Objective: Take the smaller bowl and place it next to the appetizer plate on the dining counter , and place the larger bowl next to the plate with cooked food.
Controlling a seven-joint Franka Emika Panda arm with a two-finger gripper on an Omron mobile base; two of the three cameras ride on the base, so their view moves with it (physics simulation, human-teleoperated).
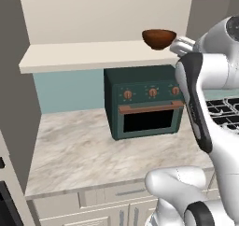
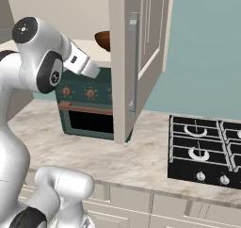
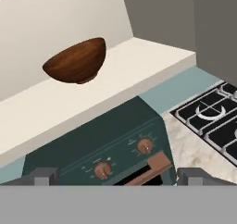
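Fingertips (image 3: 42,176) of my gripper (image 3: 115,177) stand wide apart, empty, below the smaller bowl (image 3: 76,61) on the shelf (image 3: 139,61) above the toaster oven (image 3: 115,149). Right base view: open cabinet door (image 2: 136,57) hides most of it (only the left part shows).

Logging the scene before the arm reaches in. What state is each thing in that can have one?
smaller bowl: upright on the shelf, untouched
claw: open, holding nothing, short of the bowl
cabinet door: swung open
toaster oven: door shut, on the counter under the shelf
stove: burners bare, no flame to be seen
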